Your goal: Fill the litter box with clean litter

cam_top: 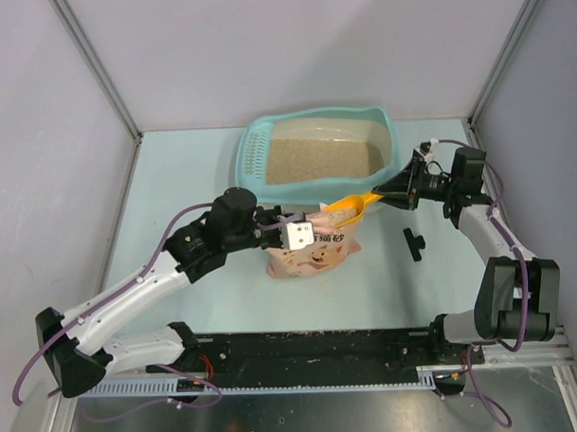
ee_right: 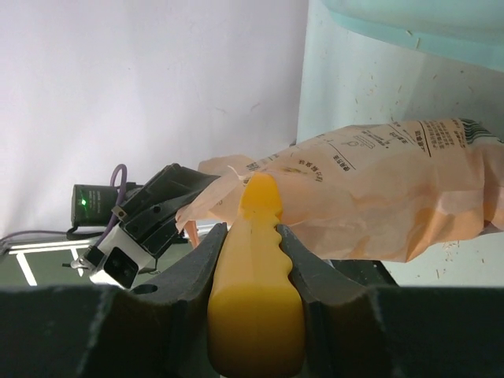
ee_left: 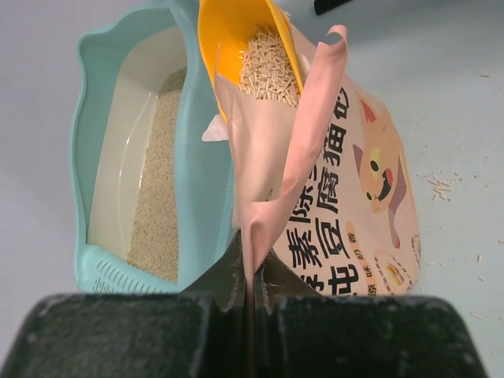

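Clamping the scoop (cam_top: 350,207) of clean litter (ee_left: 268,67) in my right end effector (cam_top: 394,189), left end effector (ee_left: 250,264) pinched shut on the bag (cam_top: 313,253), I saw the litter box (cam_top: 392,141) just beyond the scoop at 11 o'clock.

Pale grey walls (cam_top: 292,45) enclose a light table (cam_top: 173,173) under even light.

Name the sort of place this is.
Probably a robot lab test cell: plain grey wall panels enclose the table holding a litter box, with left arm and right arm mounted at its near edge.
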